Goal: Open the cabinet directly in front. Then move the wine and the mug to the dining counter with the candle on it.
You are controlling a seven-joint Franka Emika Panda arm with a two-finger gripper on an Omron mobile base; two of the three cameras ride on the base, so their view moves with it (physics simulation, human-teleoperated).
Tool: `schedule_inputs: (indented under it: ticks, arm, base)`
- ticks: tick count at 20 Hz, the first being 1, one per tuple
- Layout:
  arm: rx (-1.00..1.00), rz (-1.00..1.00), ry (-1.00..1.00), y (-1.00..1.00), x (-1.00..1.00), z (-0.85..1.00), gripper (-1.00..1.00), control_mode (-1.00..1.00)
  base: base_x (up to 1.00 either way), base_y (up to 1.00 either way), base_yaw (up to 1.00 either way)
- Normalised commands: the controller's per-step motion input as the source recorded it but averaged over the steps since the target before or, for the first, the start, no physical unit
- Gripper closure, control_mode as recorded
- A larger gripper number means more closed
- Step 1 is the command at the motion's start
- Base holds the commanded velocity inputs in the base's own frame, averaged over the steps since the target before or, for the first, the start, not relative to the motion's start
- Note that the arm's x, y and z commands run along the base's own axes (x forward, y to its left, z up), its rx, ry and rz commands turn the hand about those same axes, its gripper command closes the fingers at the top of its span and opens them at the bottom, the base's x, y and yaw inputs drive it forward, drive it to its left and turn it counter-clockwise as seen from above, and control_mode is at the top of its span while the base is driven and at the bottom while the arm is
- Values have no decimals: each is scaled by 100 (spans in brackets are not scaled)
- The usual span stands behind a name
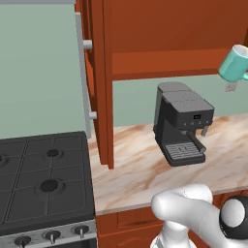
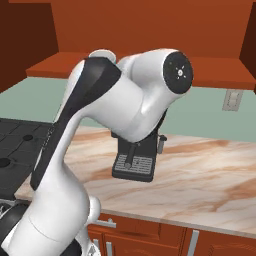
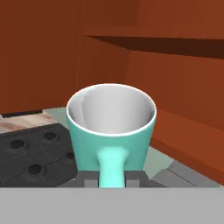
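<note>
Gripper (image 3: 111, 177): sitting nearest the hand camera, its two dark fingertips (image 3: 89, 178) closing on the handle of the mug, one on either side of it.

Mug (image 3: 111, 127): teal outside, white inside, showing nothing inside it. Hanging clear of every surface, mouth turned toward the hand camera. In the left base view the mug (image 1: 234, 64) is hanging tilted at the right edge, in front of the cabinet floor and the green wall just below it, well above the worktop.

Cabinet (image 1: 160, 34): reddish-brown wood. Its left door (image 1: 99, 82) is standing open edge-on, reaching down near the worktop, with a silver bar handle (image 1: 83, 72) on its outer face. Inner shelf (image 3: 175, 41) is showing bare along the stretch in sight, as is the floor beneath it.

Worktop (image 1: 140, 169): beige marble with brown veining. Open run lying between the door and the coffee machine; the front strip is lying bare to the edge.

Coffee machine (image 1: 180, 123): dark grey, standing upright toward the back wall, drip tray facing forward. Small display on its front is too small to read.

Cooktop (image 1: 43, 179): black, sitting left of the worktop, knobs along its front edge.

Wall outlet (image 2: 231, 100): sitting on the green wall right of the arm.

Writing: none is reading clearly anywhere.
</note>
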Motion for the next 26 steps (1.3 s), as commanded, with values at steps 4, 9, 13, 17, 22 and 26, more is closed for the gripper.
schedule_inputs:
  ticks: [4, 9, 13, 17, 22, 26]
  arm:
    - [0, 21, -16, 13, -100, -15, 100, -100]
    - [0, 21, -15, 27, -100, -33, 100, -100]
    - [0, 20, -12, 34, -100, -36, 100, -100]
    - [0, 20, -9, 30, -100, -33, 100, -100]
    - [0, 19, -6, 25, -99, -35, 100, -100]
    - [0, 19, -5, 27, -94, -38, 100, -100]
  base:
    - [0, 0, 0]
    - [0, 0, 0]
    - [0, 0, 0]
    - [0, 0, 0]
    - [0, 0, 0]
    - [0, 0, 0]
